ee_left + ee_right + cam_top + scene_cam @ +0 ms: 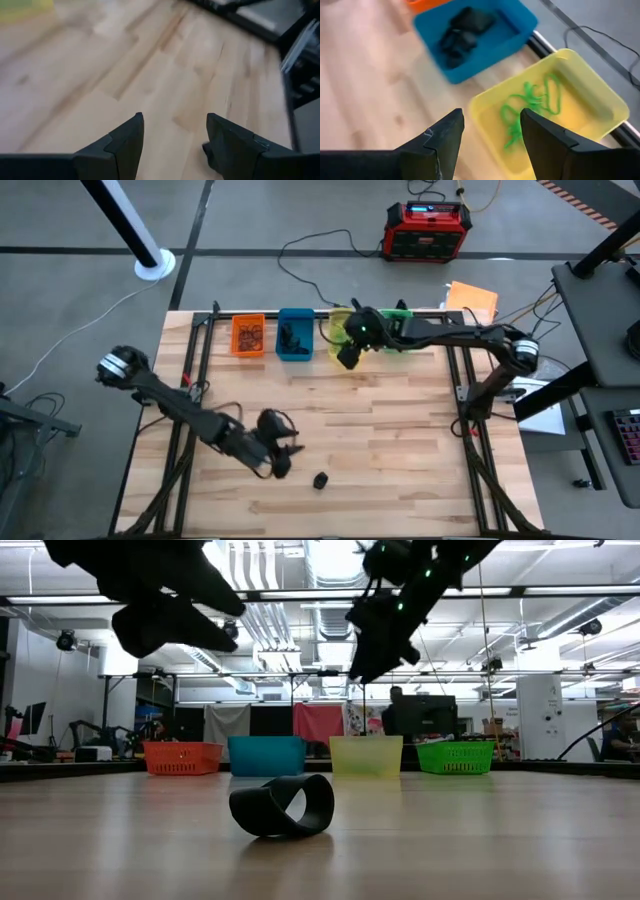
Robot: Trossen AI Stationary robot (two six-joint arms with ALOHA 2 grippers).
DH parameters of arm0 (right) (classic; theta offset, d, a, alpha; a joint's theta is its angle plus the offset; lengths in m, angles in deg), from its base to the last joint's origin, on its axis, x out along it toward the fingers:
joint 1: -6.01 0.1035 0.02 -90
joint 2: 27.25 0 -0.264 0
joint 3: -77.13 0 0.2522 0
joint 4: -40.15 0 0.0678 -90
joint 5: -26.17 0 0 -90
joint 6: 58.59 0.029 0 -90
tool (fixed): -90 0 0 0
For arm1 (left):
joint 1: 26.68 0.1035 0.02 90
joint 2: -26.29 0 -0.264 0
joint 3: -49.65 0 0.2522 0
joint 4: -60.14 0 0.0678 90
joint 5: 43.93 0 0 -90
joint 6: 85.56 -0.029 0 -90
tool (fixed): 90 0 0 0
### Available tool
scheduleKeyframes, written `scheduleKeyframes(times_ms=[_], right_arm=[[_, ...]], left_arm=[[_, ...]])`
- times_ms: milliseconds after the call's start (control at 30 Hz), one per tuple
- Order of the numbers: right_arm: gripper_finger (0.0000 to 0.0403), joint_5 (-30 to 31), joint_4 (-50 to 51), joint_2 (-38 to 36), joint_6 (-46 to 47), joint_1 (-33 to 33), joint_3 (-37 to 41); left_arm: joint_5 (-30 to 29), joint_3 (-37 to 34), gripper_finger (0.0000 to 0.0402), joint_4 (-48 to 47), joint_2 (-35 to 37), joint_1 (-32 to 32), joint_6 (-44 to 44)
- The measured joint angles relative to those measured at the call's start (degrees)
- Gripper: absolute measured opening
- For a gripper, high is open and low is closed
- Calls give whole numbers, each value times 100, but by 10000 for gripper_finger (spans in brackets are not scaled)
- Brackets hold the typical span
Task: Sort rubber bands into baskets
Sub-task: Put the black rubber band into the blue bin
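Note:
Four baskets stand in a row at the table's far edge: orange [248, 336], blue [294, 336], yellow [336, 328] and green [400, 340], the last partly under my right arm. Black rubber bands [465, 27] lie in the blue basket and green ones [530, 102] in the yellow basket [580, 90]. One black band [283, 805] rests on its edge on the bare table near the front [321, 480]. My right gripper [491, 115] hangs open above the yellow basket's near rim. My left gripper [283, 460] is open above the table, just left of the loose black band.
Black frame rails run along the table's left [190, 380] and right [462, 380] sides. A red-black box [428, 230] with cables sits on the floor beyond the far edge. Bare wood [380, 430] stretches between the baskets and the loose band.

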Motion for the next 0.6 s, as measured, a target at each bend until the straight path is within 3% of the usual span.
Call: scheduleKeyframes(times_ms=[333,600], right_arm=[[192,50,572,-660,98,931,28],[192,51,980,-992,203,1078,35]], left_arm=[[252,2368,200,-2849,-2087,-149,1179],[448,3347,200,-2986,-3035,-159,883]])
